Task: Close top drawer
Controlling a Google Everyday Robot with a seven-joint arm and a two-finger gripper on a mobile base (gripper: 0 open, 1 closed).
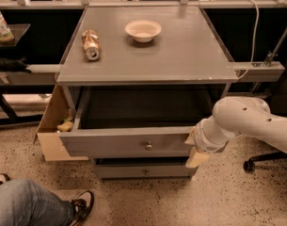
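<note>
speckled floor, grey cabinet: top drawer pulled out, closing not yet done

grey cabinet top (180, 55) carries a bowl (143, 30) and a tipped can (91, 44). below it the top drawer (129, 142) stands well out toward the camera, its dark box exposed. the white arm reaches in from the right, and the gripper (195, 147) sits at the right end of the drawer front; it is parted. by this view, nearly the whole push inward remains.
</note>
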